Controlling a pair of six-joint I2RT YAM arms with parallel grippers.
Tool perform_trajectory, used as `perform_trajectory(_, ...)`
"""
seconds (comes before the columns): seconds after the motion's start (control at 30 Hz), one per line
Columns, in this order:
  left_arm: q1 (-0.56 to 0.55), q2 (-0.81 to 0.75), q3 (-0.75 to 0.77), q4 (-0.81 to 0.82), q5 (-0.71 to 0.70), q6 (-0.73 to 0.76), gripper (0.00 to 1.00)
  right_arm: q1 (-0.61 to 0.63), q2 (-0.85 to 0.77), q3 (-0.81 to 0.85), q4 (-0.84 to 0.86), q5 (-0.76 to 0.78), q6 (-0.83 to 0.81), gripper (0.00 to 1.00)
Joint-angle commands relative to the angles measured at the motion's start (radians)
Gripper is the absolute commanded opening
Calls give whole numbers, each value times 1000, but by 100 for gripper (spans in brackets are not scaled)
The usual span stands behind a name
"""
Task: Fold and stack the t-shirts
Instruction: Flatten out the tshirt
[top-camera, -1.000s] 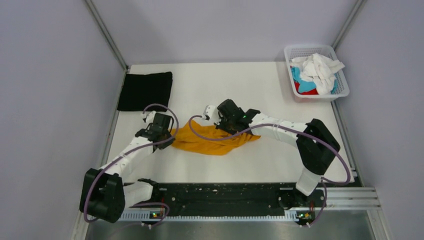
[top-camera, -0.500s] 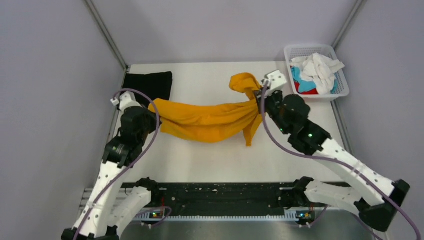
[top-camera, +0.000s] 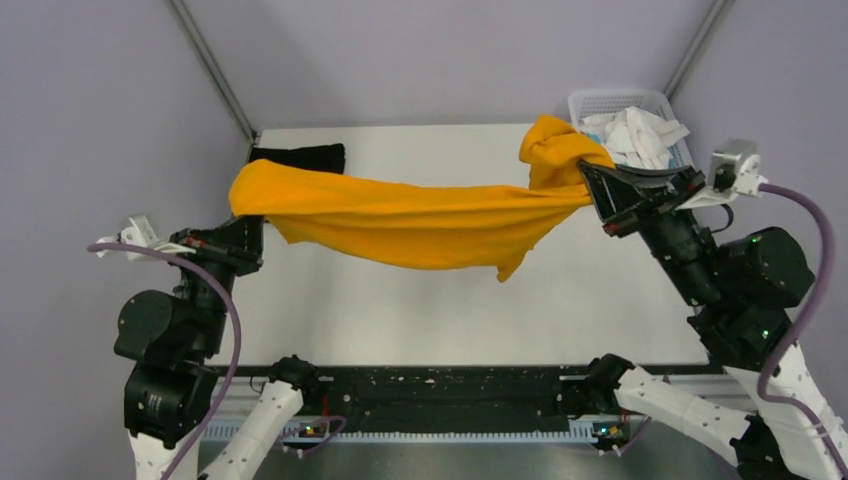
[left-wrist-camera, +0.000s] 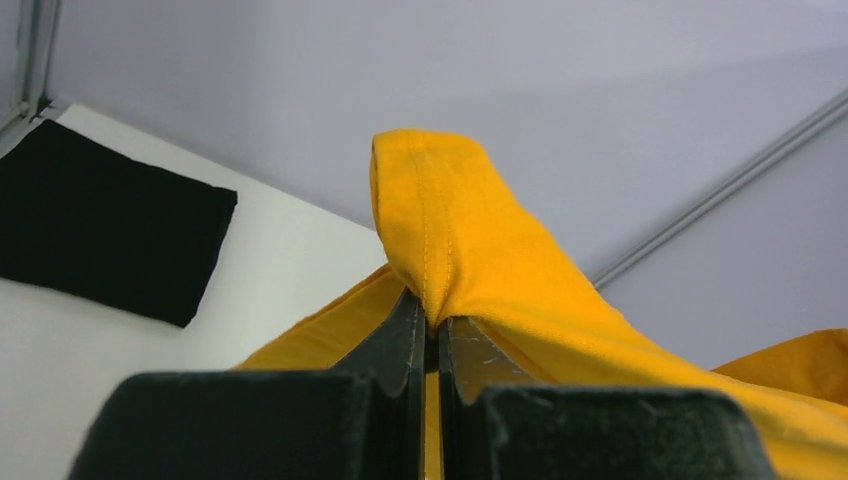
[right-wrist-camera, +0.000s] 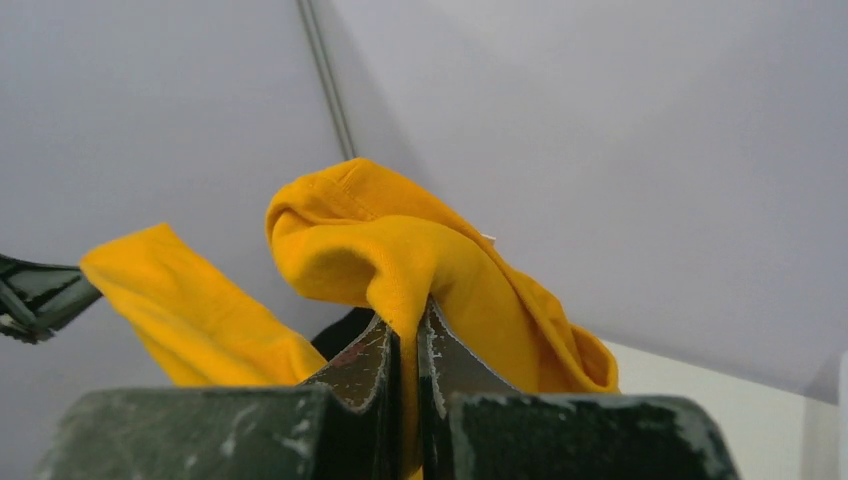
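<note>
Above the white table (top-camera: 420, 300) the mustard-orange t-shirt (top-camera: 400, 215) hangs stretched in mid-air, with the left gripper (left-wrist-camera: 428, 322) and right gripper (right-wrist-camera: 408, 318) each clenched on one end. This looks like the spreading step; next it needs laying flat, clear of the folded black t-shirt (top-camera: 300, 158) and the basket (top-camera: 610, 94) of unfolded shirts (top-camera: 635, 135)

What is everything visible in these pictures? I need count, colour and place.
white flat table: 1, white, under everything
mustard-orange cloth t-shirt: 1, orange, held stretched in the air
black folded cloth shirt: 1, black, table's far left corner
white plastic mesh basket: 1, white, far right corner, crumpled white cloth inside
left end effector: 1, black, shut on the t-shirt's left end
right end effector: 1, black, shut on its right end
</note>
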Motion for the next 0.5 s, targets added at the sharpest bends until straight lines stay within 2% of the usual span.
perform_trajectory(0.0,5,14,29,35,58,24,0,0,-9,64,-72,-77,89,0)
perform_trajectory(0.1,5,82,34,9,36,20,0,0,16,66,-100,27,92,0)
perform_trajectory(0.2,5,207,24,-19,-67,-15,0,0,74,55,-127,201,52,0)
perform_trajectory(0.37,12,530,-41,20,-96,-45,0,-14,255,-63,-65,694,-7,0)
perform_trajectory(0.43,31,692,-51,45,-63,-65,0,-103,347,-138,-10,694,6,0)
perform_trajectory(0.47,42,770,-51,62,-51,-71,0,-186,400,-167,-8,584,60,0)
